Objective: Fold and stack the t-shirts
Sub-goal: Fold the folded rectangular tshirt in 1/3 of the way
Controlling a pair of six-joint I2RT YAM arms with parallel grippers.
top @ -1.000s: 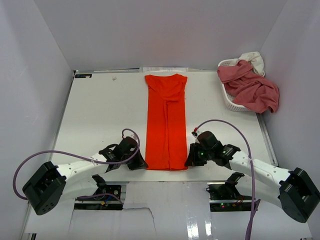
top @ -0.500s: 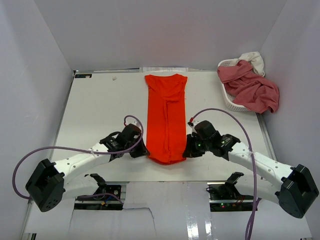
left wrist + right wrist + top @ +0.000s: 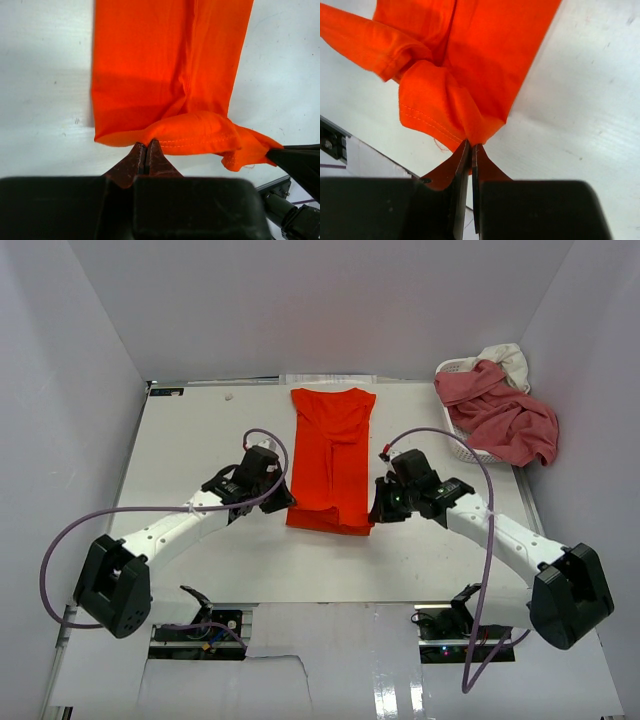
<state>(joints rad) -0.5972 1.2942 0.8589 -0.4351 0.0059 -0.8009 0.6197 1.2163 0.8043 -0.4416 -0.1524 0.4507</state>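
Observation:
The orange-red t-shirt (image 3: 331,445) lies as a long narrow strip on the white table (image 3: 190,440), collar end at the back. Its bottom hem is lifted and carried back over the strip. My left gripper (image 3: 284,504) is shut on the hem's left corner; the hem shows in the left wrist view (image 3: 195,137). My right gripper (image 3: 377,510) is shut on the hem's right corner, seen in the right wrist view (image 3: 445,112). A rose-pink t-shirt (image 3: 500,415) and a cream-white one (image 3: 507,357) lie heaped in the basket at the back right.
A white perforated plastic basket (image 3: 462,443) stands at the table's back right edge. White walls close in the left, back and right. The table's front edge and the arm bases are at the bottom.
Both grippers have moved away from the front edge toward the back, lifting the shirt's bottom hem and folding it over the strip. The visible strip has become shorter.

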